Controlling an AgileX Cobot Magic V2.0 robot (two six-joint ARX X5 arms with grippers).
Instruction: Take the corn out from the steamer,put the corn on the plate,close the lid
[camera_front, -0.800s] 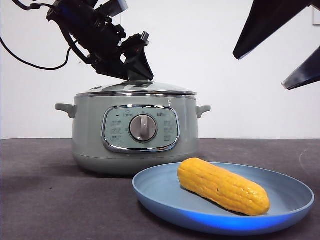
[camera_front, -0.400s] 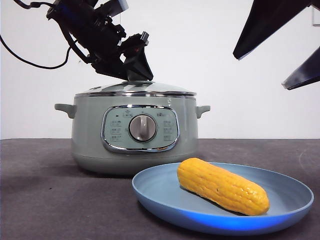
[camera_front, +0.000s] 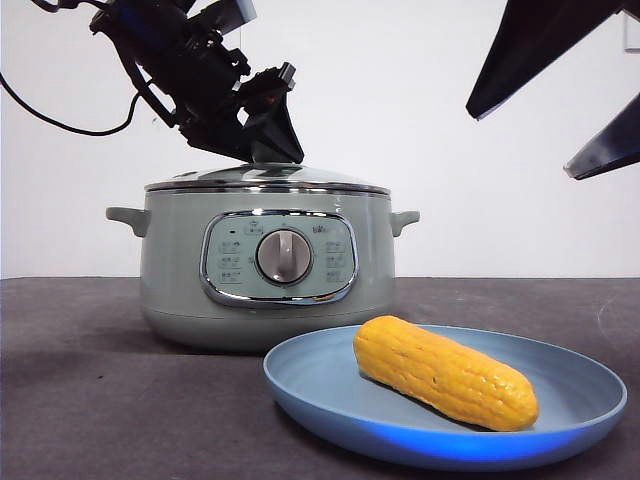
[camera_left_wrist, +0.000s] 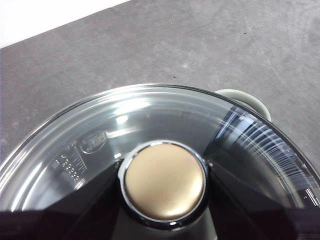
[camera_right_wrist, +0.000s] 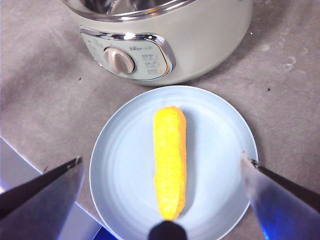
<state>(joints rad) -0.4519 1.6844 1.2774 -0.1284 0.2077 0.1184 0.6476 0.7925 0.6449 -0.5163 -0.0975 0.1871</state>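
Dark grey surface (camera_front: 90, 400) carries the steamer (camera_front: 180, 270). On it sits the lid (camera_front: 330, 180), its knob (camera_left_wrist: 165, 181) clamped between the left gripper (camera_front: 272, 150) jaws. Right of it, the right gripper (camera_right_wrist: 160, 170) jaws gape wide and empty, above the corn (camera_front: 445, 372) lying between them on the plate (camera_front: 590, 390).

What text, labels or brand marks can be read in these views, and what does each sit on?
None can be read for certain.
Steamer control panel: small button labels and a mark right of the dial, too small to read.
Glass lid: embossed characters, blurred and angled, unreadable.
Corn, plate: no text.
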